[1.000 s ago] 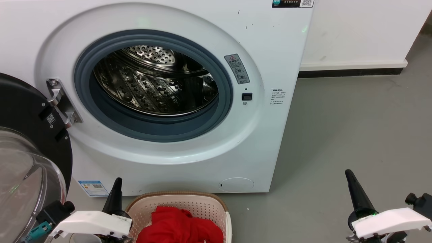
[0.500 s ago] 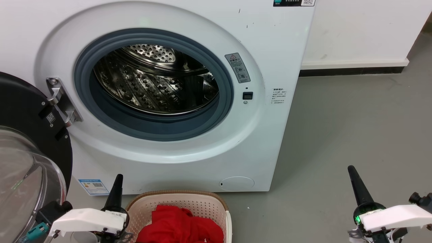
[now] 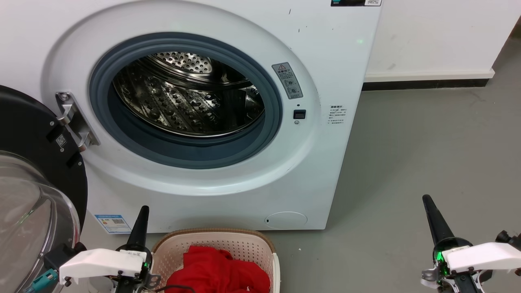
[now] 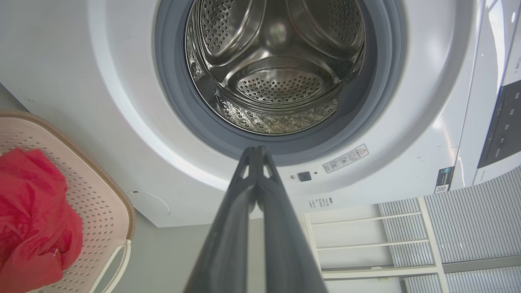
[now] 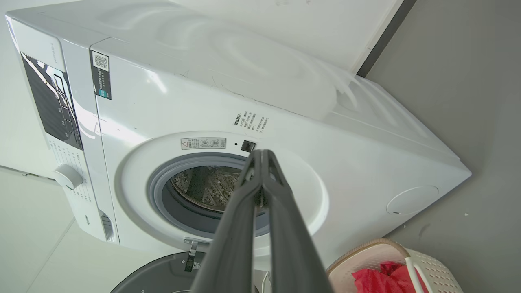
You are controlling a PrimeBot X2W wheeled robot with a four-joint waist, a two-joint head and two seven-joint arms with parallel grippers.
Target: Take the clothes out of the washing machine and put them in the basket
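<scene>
Clothes [image 3: 220, 272], 1 red heap in 1 basket [image 3: 249, 249], 1 washer [image 3: 325, 162] bhd

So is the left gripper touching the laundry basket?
Apart. The left wrist view shows a strip of grey floor between the shut left gripper and the laundry basket, which holds the red clothes.

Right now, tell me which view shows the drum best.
The left wrist view: it looks straight into the drum to its back wall. The head view sees it aslant from above. The right wrist view catches a small part behind the right gripper.
</scene>
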